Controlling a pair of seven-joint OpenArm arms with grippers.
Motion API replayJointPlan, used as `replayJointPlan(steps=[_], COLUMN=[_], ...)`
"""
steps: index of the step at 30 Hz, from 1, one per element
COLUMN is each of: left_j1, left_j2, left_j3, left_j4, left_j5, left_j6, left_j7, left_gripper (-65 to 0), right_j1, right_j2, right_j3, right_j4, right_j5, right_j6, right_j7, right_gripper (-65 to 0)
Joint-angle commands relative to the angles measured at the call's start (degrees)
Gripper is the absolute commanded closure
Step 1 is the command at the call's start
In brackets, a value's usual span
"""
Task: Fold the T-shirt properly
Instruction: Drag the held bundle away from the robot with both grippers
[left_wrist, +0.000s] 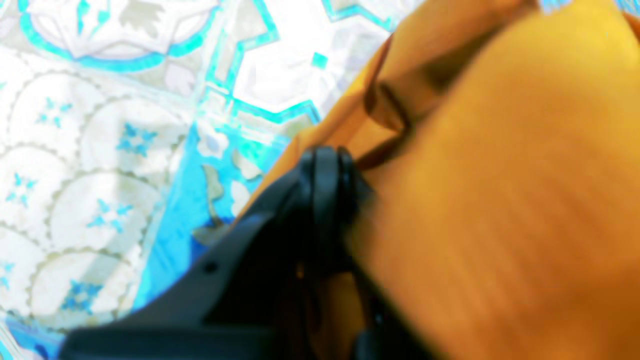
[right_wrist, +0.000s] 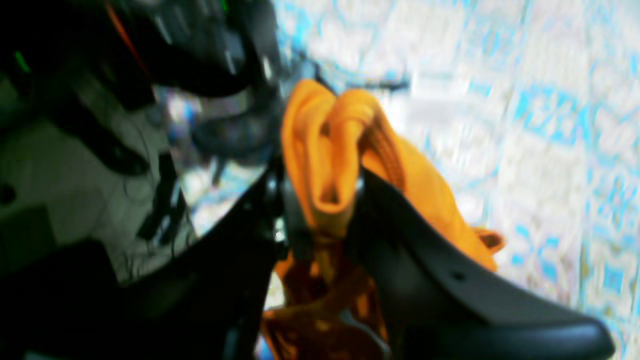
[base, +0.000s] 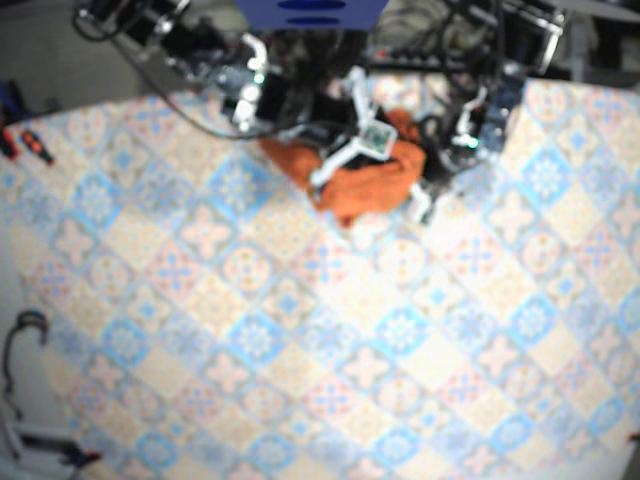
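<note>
Orange T-shirt (base: 372, 188), bunched far side, likely light and limp; right gripper (right_wrist: 325, 215) clamps a fold, left gripper (left_wrist: 327, 165) seemingly pinches an edge; better held at shoulder seams.

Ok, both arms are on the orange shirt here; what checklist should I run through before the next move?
1. Right gripper holds the shirt: ok, cloth is bunched between its fingers.
2. Left gripper holds the shirt: ok, closed on an edge, though the view is blurred.
3. Shirt lies spread flat: not ok, it is a crumpled heap near the far edge.
4. Which part each gripper has, sleeve or hem: cannot tell.
5. Bare stretch of table in front of the heap for spreading: ok.
</note>
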Motion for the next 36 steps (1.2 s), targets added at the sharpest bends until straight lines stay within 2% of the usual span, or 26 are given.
replayJointPlan(steps=[1, 16, 20, 30, 32, 34, 36], left_j1=[0.5, 0.7, 0.8, 0.9, 0.9, 0.9, 0.9], left_j2=[-0.6, -0.7, -0.7, -0.9, -0.9, -0.9, -0.9], left_j3=[0.1, 0.1, 0.1, 0.1, 0.1, 0.1, 0.1], left_j4=[-1.0, -1.0, -1.0, -1.0, -1.0, -1.0, -1.0], left_j5=[4.5, 4.5, 4.5, 4.3, 4.3, 4.3, 4.3], left_j6=[3.6, 3.6, 3.6, 3.6, 3.6, 3.6, 3.6], left_j7=[6.8, 6.8, 6.8, 6.8, 6.8, 6.8, 6.8], left_gripper=[-1.5, -1.6, -1.6, -1.7, -1.7, -2.3, -7.8], right_j1=[0.7, 1.8, 2.6, 3.5, 3.5, 3.5, 3.5], right_j2=[-0.9, -2.0, -3.8, -4.7, -4.7, -4.7, -4.7], right_j3=[0.0, 0.0, -1.0, -1.2, -1.2, -1.1, -1.0], right_j4=[0.9, -4.1, -6.0, -7.0, -7.0, -7.0, -7.0], right_j5=[0.5, 0.6, 0.6, 0.6, 0.6, 0.7, 0.7], right_j6=[-0.1, -0.1, -0.1, -0.1, -0.1, -0.1, -0.1], right_j7=[2.4, 2.4, 2.4, 2.4, 2.4, 2.4, 2.4], right_gripper=[-9.5, -9.5, -9.5, -9.6, -12.0, -17.2, -23.2])
